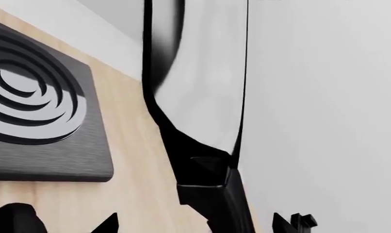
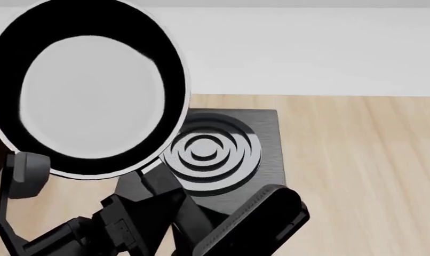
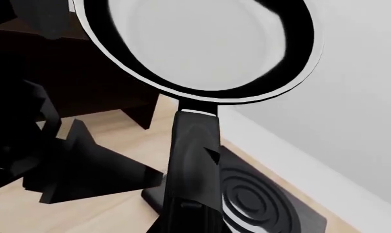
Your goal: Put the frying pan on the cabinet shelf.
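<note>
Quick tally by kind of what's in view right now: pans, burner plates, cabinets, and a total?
Frying pan: 1, lifted off the table, handle running down toward the arms
Burner plate: 1, flat on the wooden table
Cabinet: 1, dark, seen in the right wrist view and at the left edge of the head view
Total: 3
</note>
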{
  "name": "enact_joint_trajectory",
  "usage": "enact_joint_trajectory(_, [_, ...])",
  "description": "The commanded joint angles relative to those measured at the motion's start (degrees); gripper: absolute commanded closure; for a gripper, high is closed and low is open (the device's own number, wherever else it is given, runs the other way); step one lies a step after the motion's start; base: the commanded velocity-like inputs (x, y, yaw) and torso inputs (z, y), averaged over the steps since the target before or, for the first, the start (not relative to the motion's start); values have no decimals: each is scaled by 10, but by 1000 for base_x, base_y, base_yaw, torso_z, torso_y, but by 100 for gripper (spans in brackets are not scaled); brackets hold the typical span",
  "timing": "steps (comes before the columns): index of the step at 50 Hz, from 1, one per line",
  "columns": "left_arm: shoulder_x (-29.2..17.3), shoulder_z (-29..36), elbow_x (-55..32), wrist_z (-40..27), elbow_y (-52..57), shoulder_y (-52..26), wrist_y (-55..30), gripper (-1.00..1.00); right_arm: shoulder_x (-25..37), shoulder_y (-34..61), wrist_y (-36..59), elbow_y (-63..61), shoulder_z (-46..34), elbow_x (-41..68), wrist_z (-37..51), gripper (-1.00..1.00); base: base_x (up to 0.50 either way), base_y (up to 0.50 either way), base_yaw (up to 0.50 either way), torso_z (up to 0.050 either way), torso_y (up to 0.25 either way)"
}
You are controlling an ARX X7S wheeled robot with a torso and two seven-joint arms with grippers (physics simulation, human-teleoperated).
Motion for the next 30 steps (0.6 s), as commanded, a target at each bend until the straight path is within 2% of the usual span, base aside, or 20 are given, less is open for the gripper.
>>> enact_joint_trajectory(1, [-2,0,-2,-3,0,-1,12,-100,-1,7,-17,-19,2,2,-10,100,0,0,0,0,0])
enact_joint_trajectory(9, [2,-5,-5,-11,4,2,28,-100,2,6,-19,-19,-5,0,-11,100,0,0,0,1,1])
enact_joint_trajectory(10, [2,-5,-3,-11,5,2,30,100,3,3,-23,-17,-9,-3,-14,100,0,0,0,0,0])
enact_joint_trajectory(30, [4,-8,16,-1,11,1,57,100,10,-2,-40,-10,-32,-14,-27,100,0,0,0,1,2])
